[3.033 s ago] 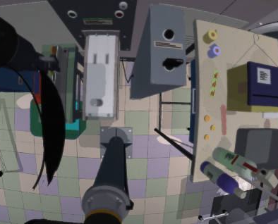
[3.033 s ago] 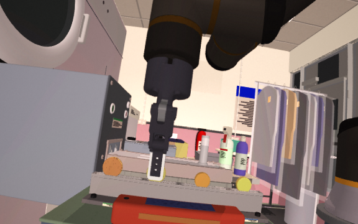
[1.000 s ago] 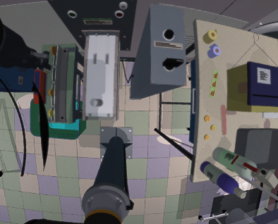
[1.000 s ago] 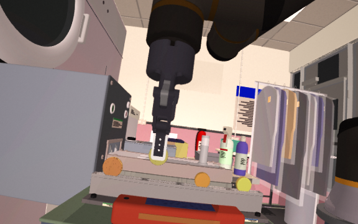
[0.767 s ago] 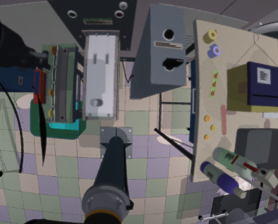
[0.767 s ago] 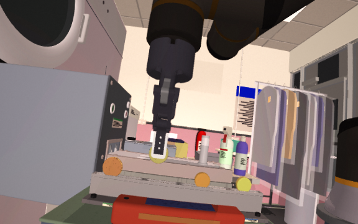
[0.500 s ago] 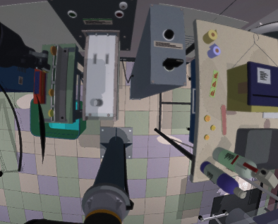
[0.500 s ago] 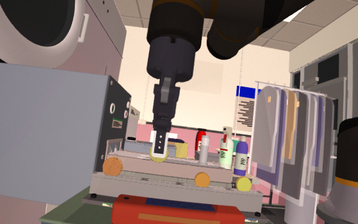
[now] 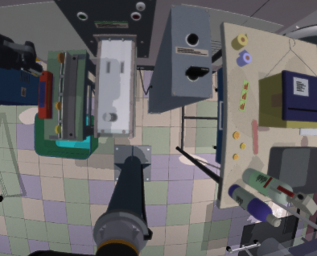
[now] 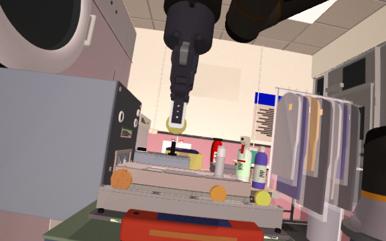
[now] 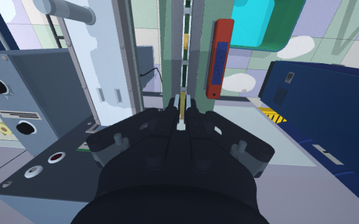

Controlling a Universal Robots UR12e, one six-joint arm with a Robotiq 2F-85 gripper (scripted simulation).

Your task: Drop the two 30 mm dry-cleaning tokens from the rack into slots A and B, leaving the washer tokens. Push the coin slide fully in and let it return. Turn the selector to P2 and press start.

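A yellow token (image 10: 176, 126) hangs in the air, well above the token rack (image 10: 186, 197), gripped edge-on (image 11: 182, 104). The rack is a long grey rail on a green tray. An orange token (image 10: 121, 179), a second orange token (image 10: 218, 193) and a yellow token (image 10: 262, 197) stand along its front. The pale coin slide panel (image 9: 112, 90) with two slots (image 11: 109, 94) lies right beside the rack. The grey selector box (image 9: 187, 60) carries a black knob (image 9: 197, 72). My gripper (image 10: 178, 117) is closed on the lifted yellow token.
Behind the rack, a dark control panel (image 9: 108, 20) carries round buttons. A red block (image 10: 191, 226) lies along the rack's outer side. A blue cabinet (image 11: 324, 103) stands beyond it. Spray bottles (image 10: 251, 165) and hanging clothes (image 10: 313, 150) are off to the side.
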